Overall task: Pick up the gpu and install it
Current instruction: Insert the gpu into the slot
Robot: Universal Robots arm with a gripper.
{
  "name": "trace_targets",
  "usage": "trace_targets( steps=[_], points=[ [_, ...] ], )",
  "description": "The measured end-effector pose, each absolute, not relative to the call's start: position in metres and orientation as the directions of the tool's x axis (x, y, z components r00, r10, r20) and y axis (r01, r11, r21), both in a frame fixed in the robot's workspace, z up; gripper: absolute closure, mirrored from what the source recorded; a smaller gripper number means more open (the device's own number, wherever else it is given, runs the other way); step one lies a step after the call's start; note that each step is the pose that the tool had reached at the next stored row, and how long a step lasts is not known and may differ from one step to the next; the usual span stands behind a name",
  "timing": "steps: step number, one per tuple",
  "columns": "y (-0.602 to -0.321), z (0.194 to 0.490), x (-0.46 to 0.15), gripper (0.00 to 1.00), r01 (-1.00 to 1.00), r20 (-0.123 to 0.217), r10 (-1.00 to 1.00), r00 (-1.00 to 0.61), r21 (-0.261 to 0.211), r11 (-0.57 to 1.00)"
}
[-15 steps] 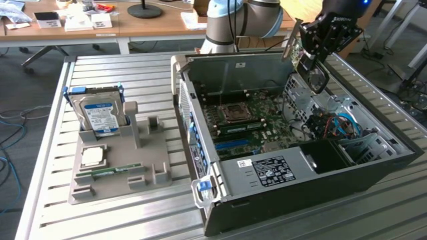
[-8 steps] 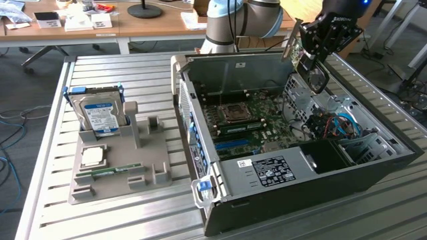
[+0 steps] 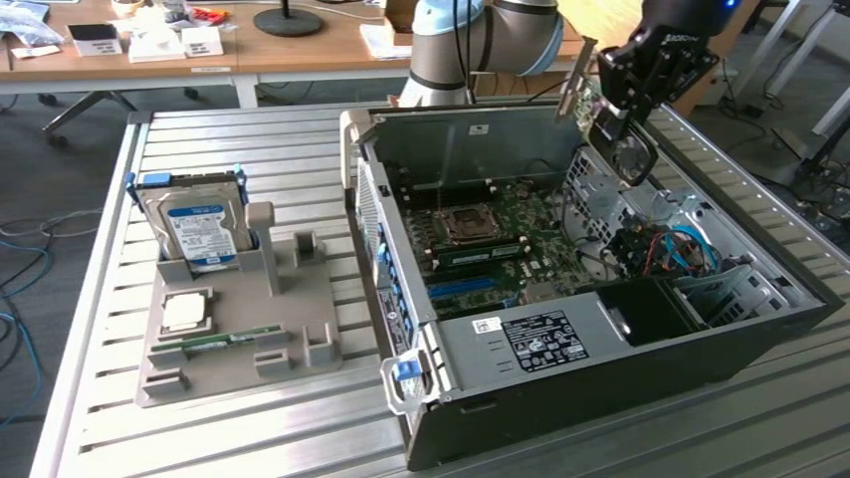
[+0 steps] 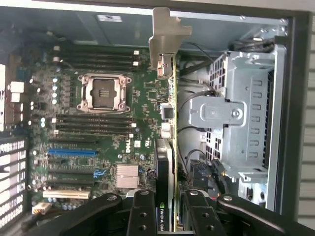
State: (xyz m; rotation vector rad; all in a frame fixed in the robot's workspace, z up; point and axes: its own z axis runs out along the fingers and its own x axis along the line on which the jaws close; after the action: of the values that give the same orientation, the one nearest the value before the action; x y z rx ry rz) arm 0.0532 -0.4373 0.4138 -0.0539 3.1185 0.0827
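My gripper (image 3: 631, 100) hangs over the far right side of the open computer case (image 3: 743, 339), shut on the gpu (image 3: 627, 149). The card hangs below the fingers, with its dark face and fan visible and its silver end bracket (image 3: 582, 85) pointing toward the case's rear wall. In the wrist view the gpu (image 4: 170, 123) appears edge-on between my black fingers (image 4: 142, 216), its bracket (image 4: 165, 39) near the case's rear wall. It floats above the green motherboard (image 4: 113, 98), between the expansion slots (image 4: 74, 152) and the metal drive cage (image 4: 236, 113), and touches no slot.
A grey fixture (image 3: 286, 329) on the slatted metal table holds a hard drive (image 3: 199, 229), a processor chip (image 3: 183, 311) and a memory stick (image 3: 219, 341). Inside the case are the CPU socket (image 3: 468, 221), cables (image 3: 671, 249) and the power supply (image 3: 544, 344). A wooden desk (image 3: 266, 50) stands behind.
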Motion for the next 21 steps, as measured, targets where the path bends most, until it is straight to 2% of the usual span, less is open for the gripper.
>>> trace_targets(
  steps=[21],
  points=[
    [-0.4374,0.4134,0.0532,0.73,-0.405,-0.022,-0.404,-0.914,0.053,0.913]
  ],
)
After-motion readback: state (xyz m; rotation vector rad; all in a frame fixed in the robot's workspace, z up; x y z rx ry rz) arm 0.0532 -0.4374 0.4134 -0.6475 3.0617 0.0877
